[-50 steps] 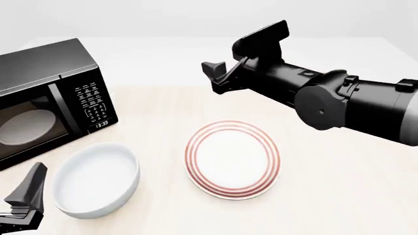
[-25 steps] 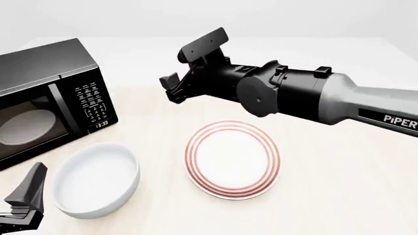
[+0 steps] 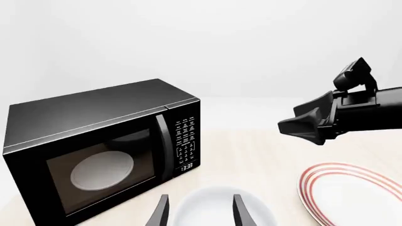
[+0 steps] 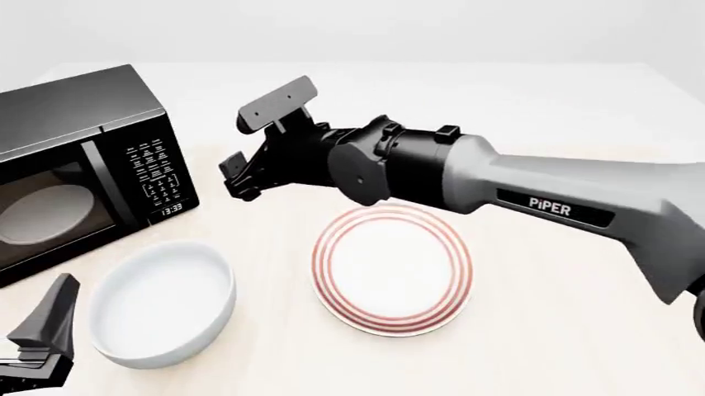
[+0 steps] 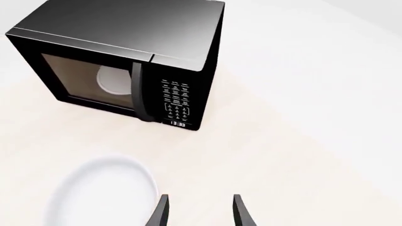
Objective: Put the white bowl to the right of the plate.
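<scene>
Showing only the tip of the left pincer (image 4: 44, 330), spread and empty at lower left beside the white bowl (image 4: 162, 303), left of the plate (image 4: 394, 269), while stretching the right pincer (image 4: 244, 177), parted and empty, above the worktop (image 4: 551, 313).

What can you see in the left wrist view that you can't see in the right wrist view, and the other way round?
Only the left wrist view shows the plate with its red rings, and the right arm's gripper passing above the table beyond it. Only the right wrist view shows the right gripper's own fingertips, spread apart and holding nothing. Both show the black microwave with the white disc behind its door, and part of the white bowl; the left gripper's open fingertips frame the bowl.
</scene>
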Tool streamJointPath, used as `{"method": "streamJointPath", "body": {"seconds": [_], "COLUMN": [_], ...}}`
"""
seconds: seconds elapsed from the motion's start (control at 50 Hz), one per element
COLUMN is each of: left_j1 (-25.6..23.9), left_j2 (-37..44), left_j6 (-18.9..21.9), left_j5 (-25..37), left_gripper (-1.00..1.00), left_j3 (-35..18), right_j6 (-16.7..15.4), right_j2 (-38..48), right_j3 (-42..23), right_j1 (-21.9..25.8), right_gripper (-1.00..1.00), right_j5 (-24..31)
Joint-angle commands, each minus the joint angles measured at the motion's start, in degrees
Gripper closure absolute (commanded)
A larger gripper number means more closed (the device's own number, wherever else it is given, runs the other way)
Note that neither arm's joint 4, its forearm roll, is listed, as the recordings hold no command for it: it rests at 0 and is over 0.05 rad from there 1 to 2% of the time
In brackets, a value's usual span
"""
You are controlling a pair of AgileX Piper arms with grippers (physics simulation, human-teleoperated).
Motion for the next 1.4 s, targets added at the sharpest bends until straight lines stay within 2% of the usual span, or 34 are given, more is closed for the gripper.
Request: {"method": "streamJointPath", "body": {"seconds": [0.02,0.18,0.32,0.96,1.0,1.02,1.08,1.1,1.4], "left_j1": [0.00,0.00,0.00,0.00,0.00,0.00,0.00,0.00,0.00], "left_j2": [0.00,0.00,0.00,0.00,0.00,0.00,0.00,0.00,0.00], "left_j6": [0.00,0.00,0.00,0.00,0.00,0.00,0.00,0.00,0.00], "left_j5": [0.00,0.00,0.00,0.00,0.00,0.00,0.00,0.00,0.00], "left_gripper": [-1.00,-1.00,-1.00,-1.00,-1.00,-1.00,-1.00,-1.00,-1.00], "left_j3": [0.00,0.00,0.00,0.00,0.00,0.00,0.00,0.00,0.00], "right_j6": [1.18,2.94,3.03,8.78,9.62,11.49,10.88,13.02,13.50], "right_j2": [3.56,6.39,7.42,11.16,11.43,11.32,11.96,14.10,15.05], "right_j3": [-3.08,-4.05,-4.46,-1.01,-0.80,-0.16,-0.12,1.32,1.32], "right_j1": [1.53,3.41,3.75,5.93,6.28,6.65,6.26,6.29,6.54], "right_gripper": [-1.00,-1.00,-1.00,-1.00,-1.00,-1.00,-1.00,-1.00,-1.00], "right_j5": [1.60,1.54,1.89,-1.46,-1.84,-2.67,-2.85,-5.64,-6.51]}}
